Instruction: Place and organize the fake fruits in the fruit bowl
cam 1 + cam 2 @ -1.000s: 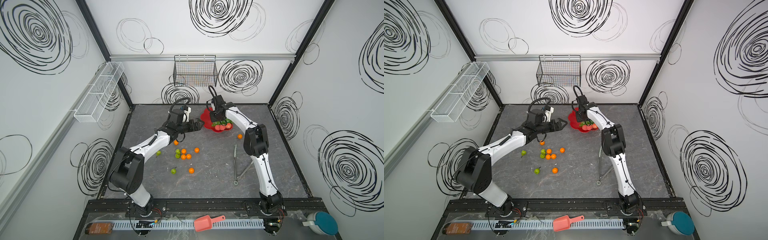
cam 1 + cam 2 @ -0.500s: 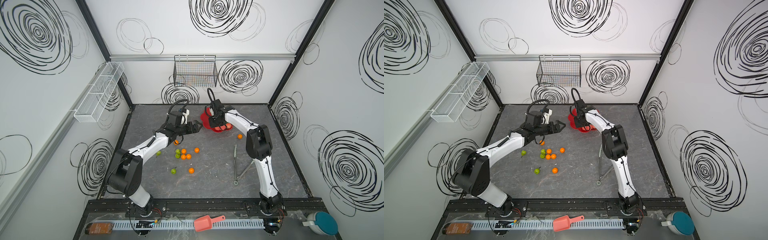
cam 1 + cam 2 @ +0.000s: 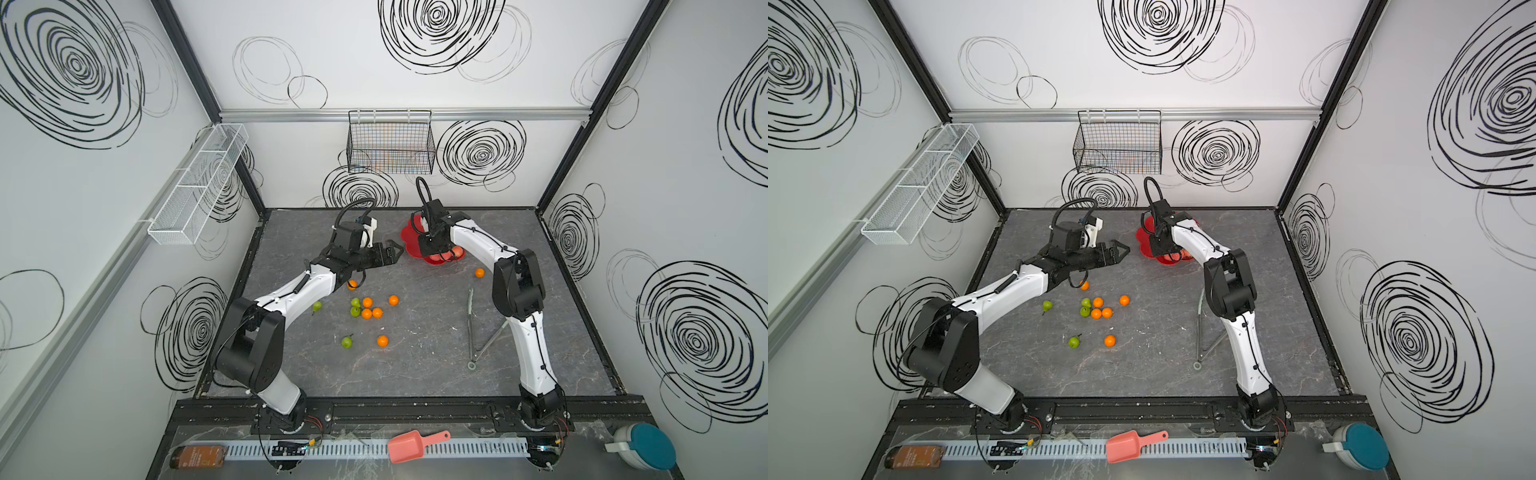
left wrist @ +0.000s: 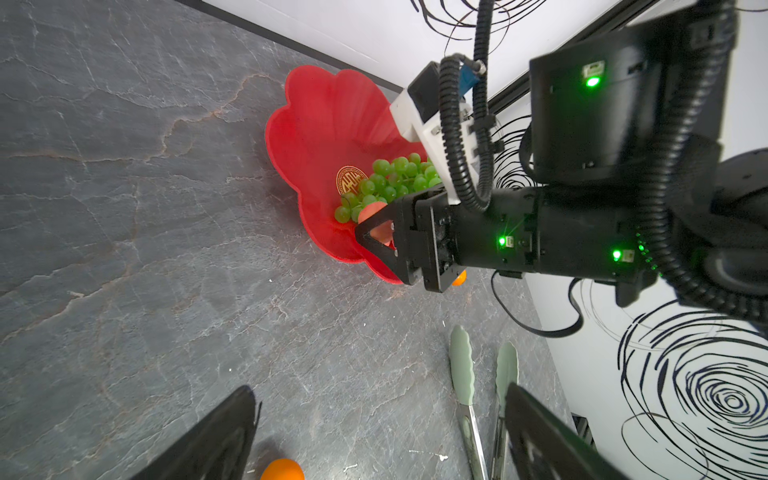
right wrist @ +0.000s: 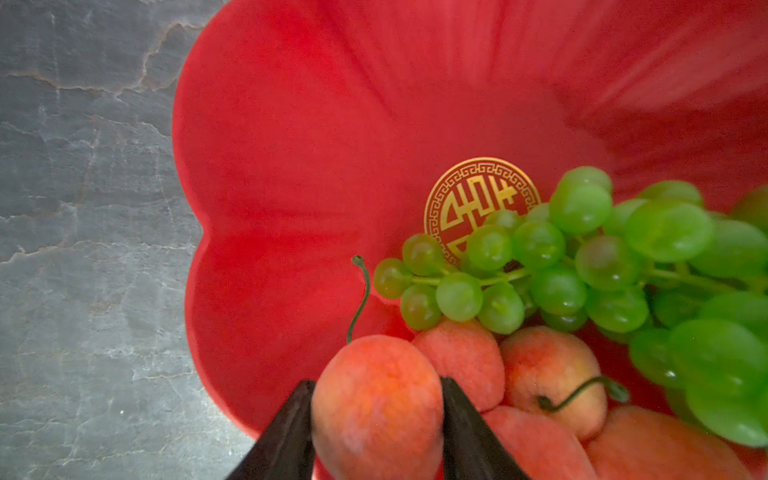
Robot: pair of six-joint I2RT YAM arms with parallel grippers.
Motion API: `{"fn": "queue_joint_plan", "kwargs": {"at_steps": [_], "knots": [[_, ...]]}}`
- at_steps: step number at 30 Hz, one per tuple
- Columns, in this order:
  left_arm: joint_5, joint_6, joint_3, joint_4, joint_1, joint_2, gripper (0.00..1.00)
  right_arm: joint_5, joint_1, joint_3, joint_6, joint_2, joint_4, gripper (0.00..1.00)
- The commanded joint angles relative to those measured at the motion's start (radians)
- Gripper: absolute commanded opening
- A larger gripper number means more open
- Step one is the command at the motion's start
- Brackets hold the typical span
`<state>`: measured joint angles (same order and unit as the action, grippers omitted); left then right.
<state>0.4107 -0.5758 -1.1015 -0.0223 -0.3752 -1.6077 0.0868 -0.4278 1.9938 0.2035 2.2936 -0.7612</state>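
The right gripper (image 5: 377, 384) has its jaws clamped on a pink-red peach (image 5: 374, 419), holding it over the side of the fruit bowl (image 5: 311, 124) where fruit is already heaped. Right beside it the other peaches (image 5: 548, 365) crowd against the low scalloped rim. A release here would probably land on fruit rather than bowl floor, and the peach could roll over the rim onto the table (image 5: 83, 208). A deeper descent could shove the heap or tip the shallow bowl. Just beyond, the grapes (image 5: 582, 257) spill across the gold mark (image 5: 482, 203). Past them the bowl floor is bare, which looks like the best room for setting down. Farther out, the left gripper (image 3: 388, 253) hangs with jaws apart and empty just beside the bowl's rim, so the two arms could collide if both move. The back wall (image 3: 291, 166) stands close behind the bowl. Toward the front, loose oranges (image 3: 366, 302), pears (image 3: 355, 311) and tongs (image 3: 471, 324) lie on open table.
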Motion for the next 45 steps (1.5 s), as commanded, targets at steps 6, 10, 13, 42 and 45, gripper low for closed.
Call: {"fn": "queue_joint_plan", "kwargs": {"at_steps": [6,10,13,42,45], "knots": [[0.019,0.007,0.003,-0.035,0.012,0.023,0.96,-0.002,-0.002,-0.032,0.005,-0.054,-0.032,0.50],[0.025,0.004,0.003,-0.037,0.018,0.022,0.96,-0.004,-0.004,-0.036,0.005,-0.063,-0.032,0.51],[0.029,0.001,0.005,-0.041,0.023,0.022,0.96,-0.004,-0.004,-0.039,0.005,-0.067,-0.033,0.52],[-0.021,0.017,0.082,0.021,0.024,0.221,0.96,-0.019,-0.028,-0.113,0.033,-0.260,0.017,0.58],[-0.059,0.026,0.113,0.084,0.017,0.287,0.96,-0.020,-0.051,-0.218,0.061,-0.327,0.072,0.58]]}}
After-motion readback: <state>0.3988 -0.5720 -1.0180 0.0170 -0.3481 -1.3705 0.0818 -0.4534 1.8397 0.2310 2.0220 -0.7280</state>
